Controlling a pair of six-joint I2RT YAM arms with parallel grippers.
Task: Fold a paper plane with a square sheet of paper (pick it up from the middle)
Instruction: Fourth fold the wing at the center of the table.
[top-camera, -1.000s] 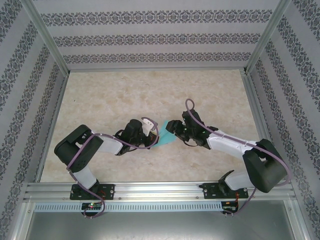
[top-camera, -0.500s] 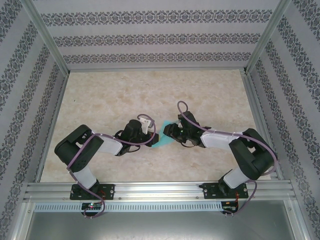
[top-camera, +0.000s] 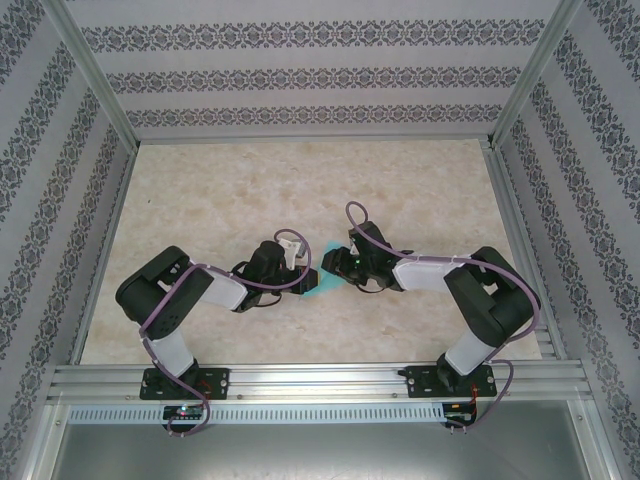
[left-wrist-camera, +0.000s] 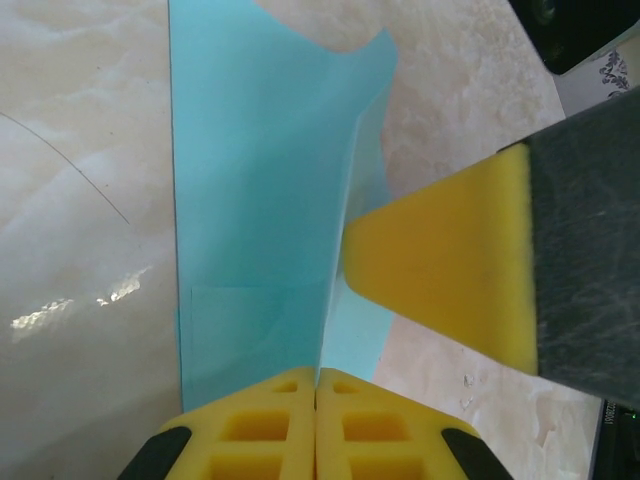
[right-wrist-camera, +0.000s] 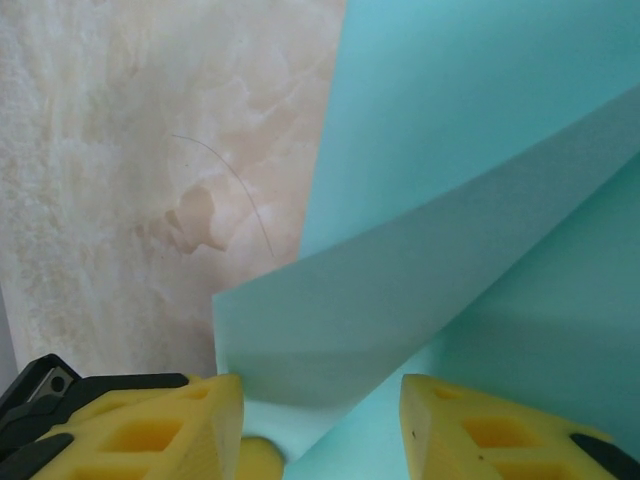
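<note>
The table (top-camera: 220, 190) has a pale, marbled beige top, glossy enough to catch small highlights and bounded by an aluminium rail (top-camera: 300, 378) at its near edge. On it, near the middle, lies one turquoise sheet of paper (left-wrist-camera: 260, 150) — one part flat against the surface, a flap raised along a crease. A thin dark hairline mark (left-wrist-camera: 72, 162) curves across the top just beside the sheet.

Readable markings: none found

No text, label, brand, number or sign legible in any view; walls (top-camera: 300, 75) carry a repeating dark ornamental print in bands, pattern only, no lettering; square sheet of paper (left-wrist-camera: 260, 180) plain turquoise on the faces seen; surface (top-camera: 250, 190) mottled beige, unmarked; small dark fittings at the arm bases too small to tell whether they bear any print
</note>
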